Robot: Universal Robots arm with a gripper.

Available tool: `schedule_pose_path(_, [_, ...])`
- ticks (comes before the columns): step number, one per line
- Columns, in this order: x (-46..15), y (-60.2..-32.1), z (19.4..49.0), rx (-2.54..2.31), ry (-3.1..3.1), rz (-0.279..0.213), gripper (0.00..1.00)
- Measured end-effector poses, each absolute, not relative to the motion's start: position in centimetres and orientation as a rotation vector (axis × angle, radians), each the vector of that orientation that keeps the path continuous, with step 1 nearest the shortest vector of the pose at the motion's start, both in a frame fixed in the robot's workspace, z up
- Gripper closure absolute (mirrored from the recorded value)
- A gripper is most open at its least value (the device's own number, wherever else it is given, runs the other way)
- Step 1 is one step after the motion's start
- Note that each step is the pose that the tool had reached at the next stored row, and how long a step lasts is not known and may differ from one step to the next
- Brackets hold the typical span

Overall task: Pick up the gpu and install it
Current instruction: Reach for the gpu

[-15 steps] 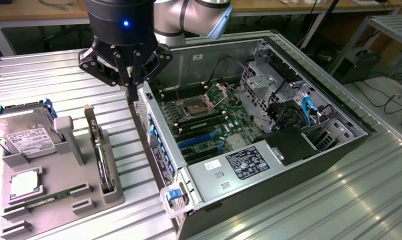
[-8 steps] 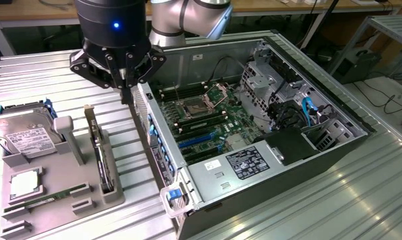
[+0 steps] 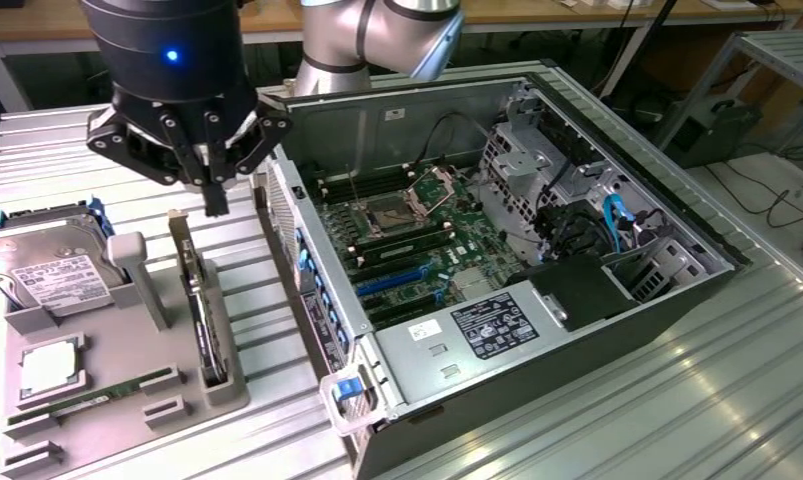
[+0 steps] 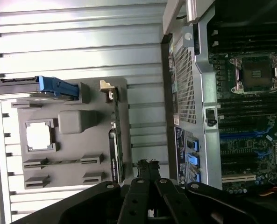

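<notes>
Ribbed metal table (image 3: pixel 668 400), pale grey. Directly on it:
- one grey parts tray (image 3: pixel 121 345), near side, at the exterior view's left
- one open computer case (image 3: pixel 361 125), laid on its side, just right of the tray

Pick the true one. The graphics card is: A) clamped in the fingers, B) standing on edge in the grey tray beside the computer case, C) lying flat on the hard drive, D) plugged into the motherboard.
B: the graphics card stands on edge in the grey tray, and the shut fingers above the tray hold nothing.
</notes>
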State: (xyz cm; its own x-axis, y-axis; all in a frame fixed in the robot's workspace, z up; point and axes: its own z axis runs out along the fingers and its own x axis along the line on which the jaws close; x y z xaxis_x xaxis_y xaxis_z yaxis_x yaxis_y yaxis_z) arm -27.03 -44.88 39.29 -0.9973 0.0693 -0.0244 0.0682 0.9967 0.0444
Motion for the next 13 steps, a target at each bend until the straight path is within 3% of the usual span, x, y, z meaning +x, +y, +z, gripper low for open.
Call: schedule_pose_path(13, [-30.4, -44.9, 39.3, 0.097, 3.114, 0.068, 0.89])
